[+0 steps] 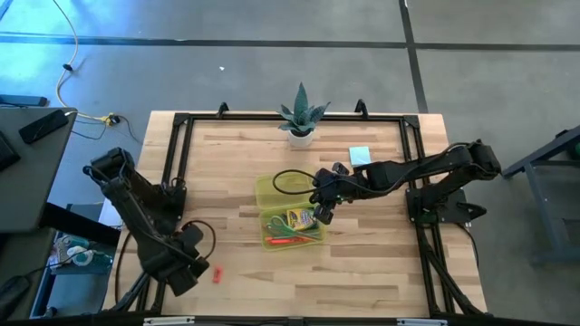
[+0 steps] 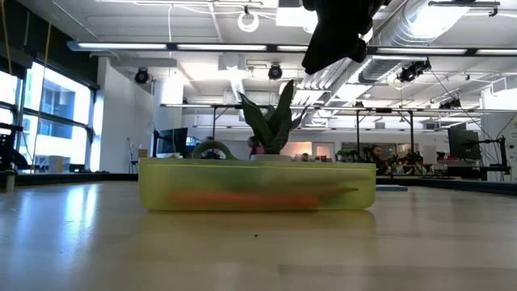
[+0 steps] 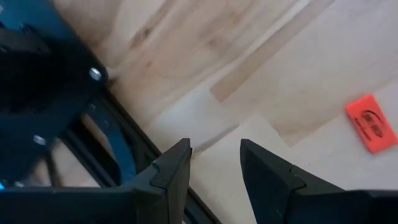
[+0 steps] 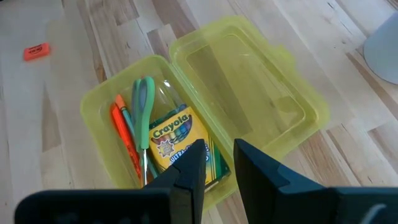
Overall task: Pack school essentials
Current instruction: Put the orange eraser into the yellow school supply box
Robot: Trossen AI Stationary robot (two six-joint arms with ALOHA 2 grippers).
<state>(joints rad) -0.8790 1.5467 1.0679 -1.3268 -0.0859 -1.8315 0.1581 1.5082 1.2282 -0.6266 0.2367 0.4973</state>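
Yellow-green case (image 1: 290,213): mid-bench (image 1: 362,272), lid open, holding crayon box (image 4: 180,140), green-handled scissors (image 4: 144,102), orange pen (image 4: 121,134).
Red eraser (image 1: 217,273): on bench, near front-left corner, well apart from case.
Light-blue notepad (image 1: 360,155): on bench, beside potted plant (image 1: 301,116).
Right hand (image 4: 214,165): above case, nearly clenched, grasping nothing.
Left hand (image 3: 214,168): low at bench's front-left edge, partly open, near eraser.

Yellow-green case (image 4: 261,106), red eraser (image 4: 36,51), green-handled scissors (image 4: 143,102).
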